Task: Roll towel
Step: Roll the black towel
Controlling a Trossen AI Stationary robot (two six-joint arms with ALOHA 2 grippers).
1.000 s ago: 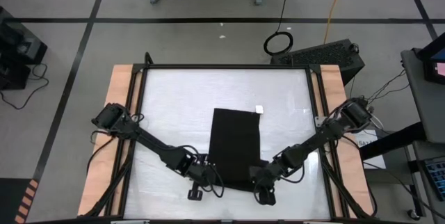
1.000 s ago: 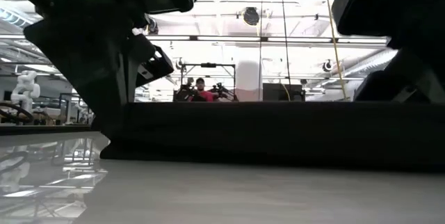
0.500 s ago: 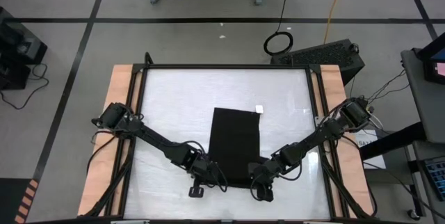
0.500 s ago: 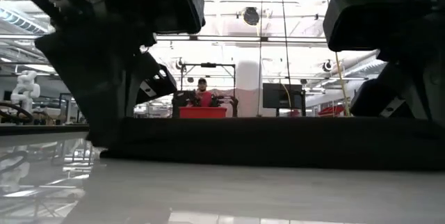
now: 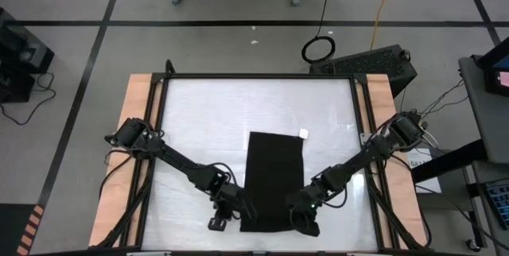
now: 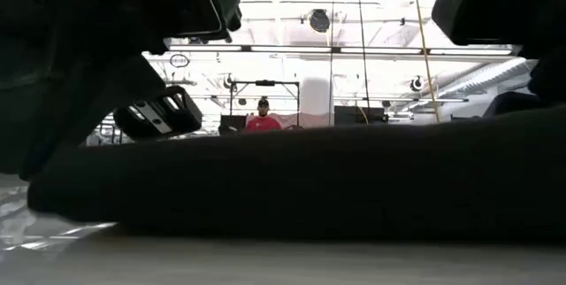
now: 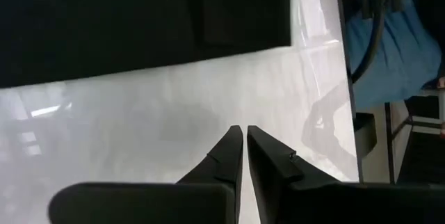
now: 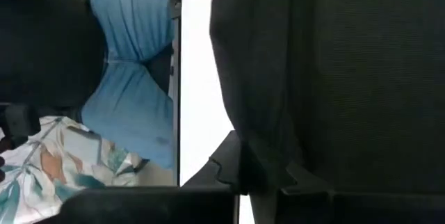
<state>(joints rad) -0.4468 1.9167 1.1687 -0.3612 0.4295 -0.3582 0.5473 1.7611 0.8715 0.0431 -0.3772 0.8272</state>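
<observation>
from above, the black towel (image 5: 274, 180) lay on the white desk (image 5: 207, 117) between both arms at its near corners; the left wrist view showed the left gripper (image 7: 244, 137) with fingers pressed together beside the cloth, and the right wrist view showed the right gripper (image 8: 261, 156) pinching the towel's edge.

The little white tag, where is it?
In the high view, the white tag sits at the black towel's far right corner, on the white table, away from both claws.
</observation>
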